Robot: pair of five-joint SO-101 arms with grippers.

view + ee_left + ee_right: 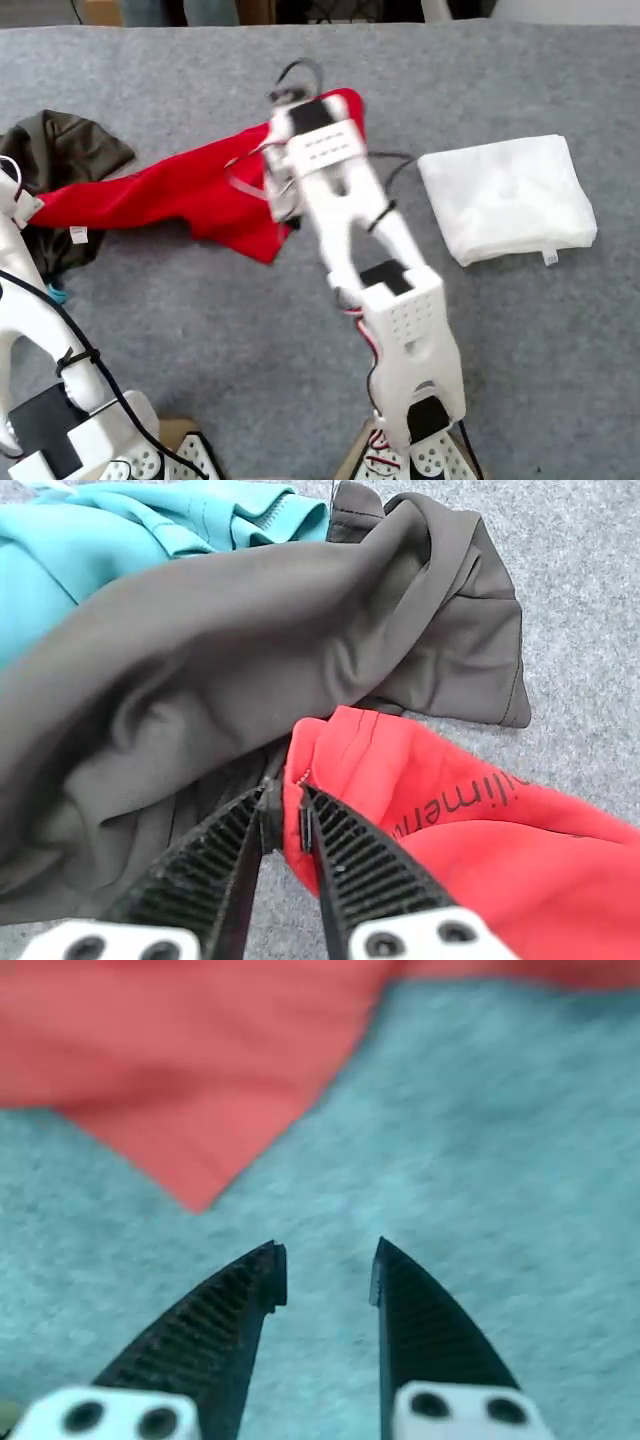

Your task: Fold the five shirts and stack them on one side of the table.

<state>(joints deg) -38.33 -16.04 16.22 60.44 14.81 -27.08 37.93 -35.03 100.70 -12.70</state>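
Note:
A red shirt (180,190) lies stretched across the grey table between the two arms. My left gripper (288,798) is shut on its edge (330,770), at the table's left side (25,205). The right arm (320,160) hangs over the shirt's other end. My right gripper (325,1275) is open over bare table, with a corner of the red shirt (190,1110) just beyond its tips. A dark olive shirt (230,650) lies crumpled under the red one at the left (60,150), and a teal shirt (110,540) lies beside it. A folded white shirt (505,200) rests at the right.
The grey felt-like table (200,330) is bare in front, between the two arm bases. Cables trail from the right arm's wrist (295,75). The table's far edge (320,25) runs along the back.

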